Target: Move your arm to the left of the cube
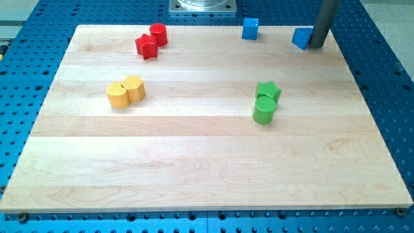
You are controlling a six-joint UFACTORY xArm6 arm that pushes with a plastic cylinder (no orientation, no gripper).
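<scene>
A blue cube (250, 29) stands at the board's top edge, right of centre. My tip (316, 45) is at the lower end of the dark rod at the view's top right. It touches the right side of a second blue block (301, 38), which lies to the right of the cube. My tip is well to the right of the cube.
A red cylinder (158, 34) and a red star (147, 46) touch at the top left. Two yellow blocks (125, 91) touch at the left. A green star (268, 91) and a green cylinder (264, 109) touch right of centre. The wooden board (194, 162) lies on a blue perforated table.
</scene>
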